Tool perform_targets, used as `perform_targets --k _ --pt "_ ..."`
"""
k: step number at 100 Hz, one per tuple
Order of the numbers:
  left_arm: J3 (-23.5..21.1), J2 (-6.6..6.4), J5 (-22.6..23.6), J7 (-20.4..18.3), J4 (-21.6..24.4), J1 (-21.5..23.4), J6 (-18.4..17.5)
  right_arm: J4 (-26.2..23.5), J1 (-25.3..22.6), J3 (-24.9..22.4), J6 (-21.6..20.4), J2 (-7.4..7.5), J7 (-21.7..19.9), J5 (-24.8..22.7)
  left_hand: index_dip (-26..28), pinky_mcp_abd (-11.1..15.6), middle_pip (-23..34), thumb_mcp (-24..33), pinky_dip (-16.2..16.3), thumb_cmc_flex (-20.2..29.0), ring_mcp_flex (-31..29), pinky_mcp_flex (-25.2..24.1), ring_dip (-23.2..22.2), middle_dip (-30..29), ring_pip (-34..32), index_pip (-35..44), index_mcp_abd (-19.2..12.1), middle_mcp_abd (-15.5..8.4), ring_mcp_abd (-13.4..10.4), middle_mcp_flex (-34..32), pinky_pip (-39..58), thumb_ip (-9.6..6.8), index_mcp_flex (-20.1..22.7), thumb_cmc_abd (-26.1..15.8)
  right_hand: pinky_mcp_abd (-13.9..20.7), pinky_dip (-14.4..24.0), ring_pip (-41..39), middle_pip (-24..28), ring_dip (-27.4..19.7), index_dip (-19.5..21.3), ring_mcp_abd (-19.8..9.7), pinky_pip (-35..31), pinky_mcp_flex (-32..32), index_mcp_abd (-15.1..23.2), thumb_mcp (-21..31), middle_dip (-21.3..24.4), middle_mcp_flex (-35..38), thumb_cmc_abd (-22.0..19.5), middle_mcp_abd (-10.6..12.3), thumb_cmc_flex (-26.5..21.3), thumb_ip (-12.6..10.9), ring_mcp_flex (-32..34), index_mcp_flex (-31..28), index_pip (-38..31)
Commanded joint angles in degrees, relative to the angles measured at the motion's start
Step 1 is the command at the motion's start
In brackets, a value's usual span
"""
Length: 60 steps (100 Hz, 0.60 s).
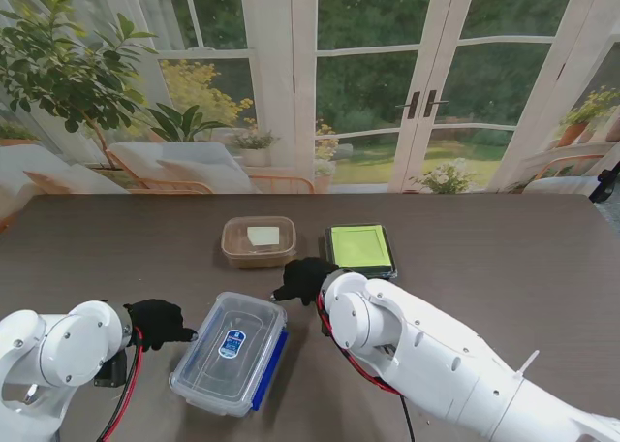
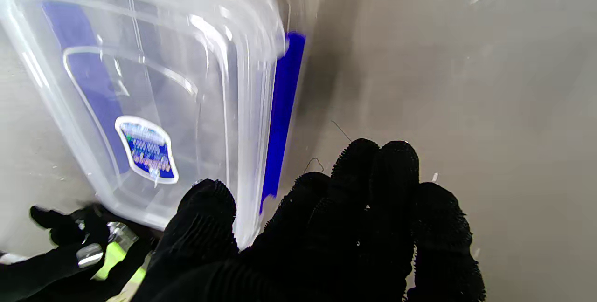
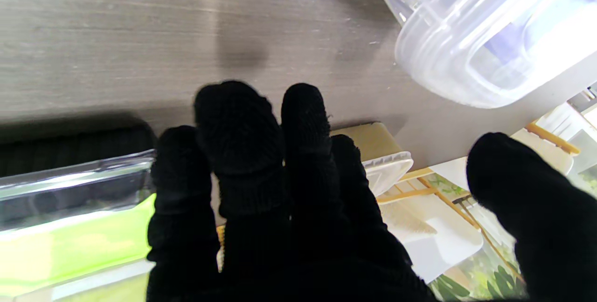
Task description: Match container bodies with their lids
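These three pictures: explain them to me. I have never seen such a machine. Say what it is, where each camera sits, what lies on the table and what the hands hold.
This is a robot with two white arms ending in black-gloved five-finger hands. The wide picture looks down from its stand; the other two come from cameras on the wrists, looking along the fingers. On the brown table lie a clear plastic container with blue clips, a tan tub and a green-topped box. The left hand hovers beside the clear container; the right hand is near the green-topped box. Both are open and hold nothing.
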State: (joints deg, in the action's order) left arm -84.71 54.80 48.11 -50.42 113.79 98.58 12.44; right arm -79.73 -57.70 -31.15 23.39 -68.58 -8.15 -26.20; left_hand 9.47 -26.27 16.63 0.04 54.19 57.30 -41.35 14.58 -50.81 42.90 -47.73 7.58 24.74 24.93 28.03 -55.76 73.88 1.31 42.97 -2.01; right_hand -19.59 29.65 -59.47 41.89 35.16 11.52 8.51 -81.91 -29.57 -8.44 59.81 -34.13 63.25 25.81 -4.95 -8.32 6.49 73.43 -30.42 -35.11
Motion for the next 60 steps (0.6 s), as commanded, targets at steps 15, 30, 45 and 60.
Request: perform_targets --k 15,30,45,60 --pt "0.57 1.49 0.85 6.89 1.1 -0.94 -5.46 -3.52 -5.34 -4.88 -0.39 2.29 -0.41 -1.9 0.56 3.29 -5.0 -0.76 -6.79 -1.65 5.59 -5.07 8.66 -8.28 14.34 -0.68 -2.44 -0.41 -0.36 5.24 -9.29 -1.27 -1.88 -1.61 -1.42 0.85 1.78 1.21 -0.99 0.38 1.47 0.42 -9.08 1.71 -3.19 0.68 -1.76 -2.93 -1.65 2.58 -1.61 1.16 -3.31 -0.62" --pt "3.9 1.76 1.6 9.12 0.72 -2.17 -6.39 -5.69 -9.6 -9.08 -0.73 3.44 -0.54 -3.1 0.36 4.35 -7.05 -0.8 -9.76 -2.29 10.01 -7.97 14.34 -12.16 23.12 -1.66 -2.79 -0.91 -1.11 9.29 -16.33 -1.24 -3.99 -1.4 -1.95 0.97 1.92 1.08 -0.82 0.59 2.09 0.48 -8.89 2.17 -3.66 0.7 -1.77 -3.66 -2.41 3.21 -1.59 1.23 -5.57 -1.16" --pt "8.26 2.09 0.78 12.58 -1.18 -3.53 -5.22 -7.0 -12.72 -11.93 -1.4 4.2 -1.12 -3.3 0.09 5.64 -8.98 -0.81 -12.32 -2.39 14.11 -10.69 18.4 -15.46 29.46 -2.44 -2.93 -1.36 -1.78 13.26 -23.49 -1.24 -6.09 -1.06 -2.39 1.18 2.07 0.66 -0.62 0.27 2.36 0.51 -8.59 3.11 -6.09 0.69 -2.35 -5.11 -2.74 4.95 -1.31 0.91 -6.19 -0.34" --pt "12.4 2.32 0.65 15.35 -3.57 -5.25 -4.98 -8.03 -15.14 -13.77 -2.18 4.53 -1.41 -2.3 -0.13 7.22 -10.38 -0.82 -15.13 -2.98 18.65 -13.1 22.38 -18.46 35.2 -3.18 -4.08 -2.46 -3.54 18.01 -32.97 -1.27 -8.26 -0.57 -2.07 1.81 2.17 0.41 -0.06 -0.1 2.79 0.9 -6.84 4.17 -10.99 0.2 -6.09 -6.8 -2.91 6.22 -1.52 -1.88 -5.06 0.97"
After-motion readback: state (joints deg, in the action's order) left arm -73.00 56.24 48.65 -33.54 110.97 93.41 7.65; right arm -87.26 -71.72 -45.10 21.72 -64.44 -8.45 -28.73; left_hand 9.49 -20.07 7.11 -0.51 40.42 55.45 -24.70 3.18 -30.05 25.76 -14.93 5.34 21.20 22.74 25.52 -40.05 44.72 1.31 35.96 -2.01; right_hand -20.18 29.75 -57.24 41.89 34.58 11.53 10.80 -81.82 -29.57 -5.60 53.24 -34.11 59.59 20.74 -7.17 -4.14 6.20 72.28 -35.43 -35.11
